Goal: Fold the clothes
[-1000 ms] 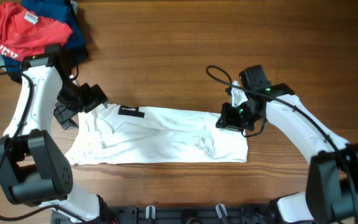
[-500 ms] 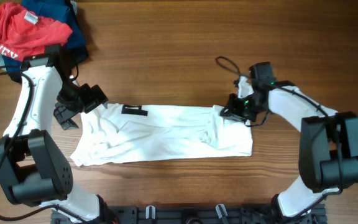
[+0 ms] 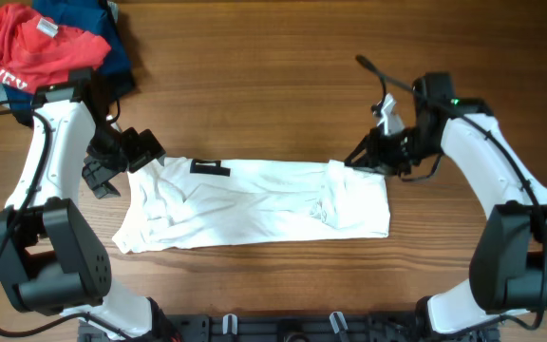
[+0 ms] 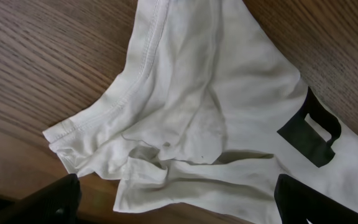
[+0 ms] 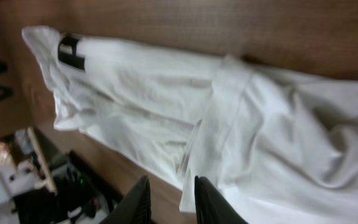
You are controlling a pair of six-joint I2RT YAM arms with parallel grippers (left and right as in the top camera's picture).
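Right gripper (image 3: 361, 159) has lifted off the right end of the shirt (image 3: 254, 204), jaws slightly parted, empty; left gripper (image 3: 122, 163) gapes wide over its left end.

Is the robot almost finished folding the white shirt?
Not yet. Done: the white shirt looks folded into one long band on the table. In hand: the left gripper hovers open over its left end, and the right gripper sits at its top right corner; whether it grips is unclear. Left: folding the wrinkled band shorter.
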